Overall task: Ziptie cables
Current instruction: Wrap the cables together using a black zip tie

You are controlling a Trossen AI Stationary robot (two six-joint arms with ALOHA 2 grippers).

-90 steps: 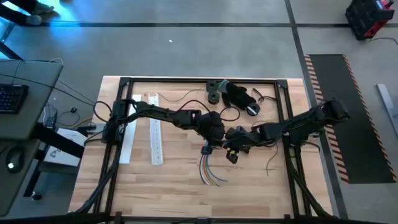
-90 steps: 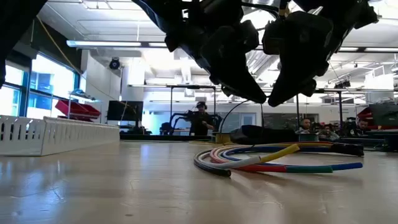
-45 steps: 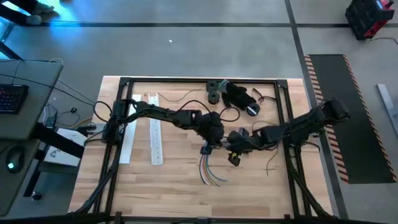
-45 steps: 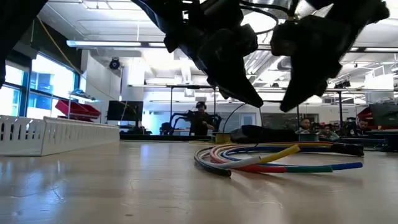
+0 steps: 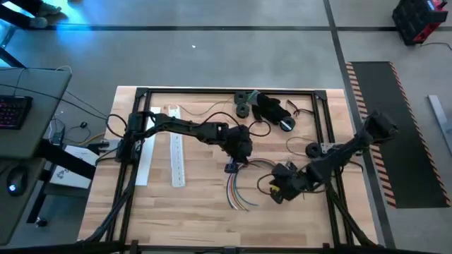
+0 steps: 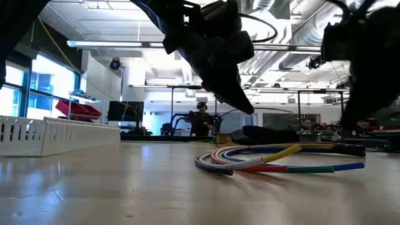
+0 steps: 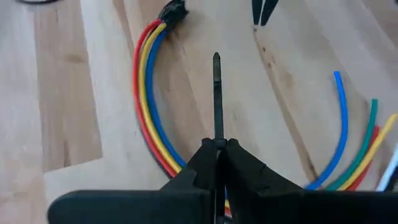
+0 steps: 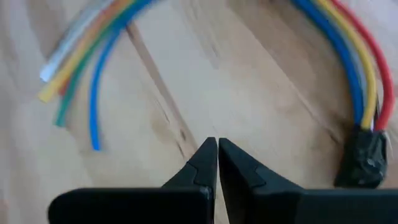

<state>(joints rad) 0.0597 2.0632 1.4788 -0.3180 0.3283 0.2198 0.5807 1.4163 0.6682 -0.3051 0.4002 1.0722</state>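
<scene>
The cables [image 5: 239,192] lie near the middle of the wooden surface [image 5: 198,212], a loose curved bundle joined at one end in a black connector [image 7: 173,10]. The wrist views show at least five strands: red, yellow, blue, green and a pale one, fanning apart at their free ends. In the low view they rest flat on the surface [image 6: 275,159].

The left end effector [image 5: 240,152] hangs just above the bend of the bundle, its fingers pressed together on one black zip tie [image 7: 217,93], which sticks straight out past the fingertips over the bare wood inside the cables' curve. The right end effector [image 5: 281,189] sits just beside the bundle, toward the right side, fingers closed on nothing, tips over bare wood between the fanned ends and the connector [image 8: 367,158].

Two long white perforated strips [image 5: 176,159] lie at the left, well apart from the cables. One black heap of parts [image 5: 272,107] sits near the far edge. The near half of the surface, below the bundle, is open wood.
</scene>
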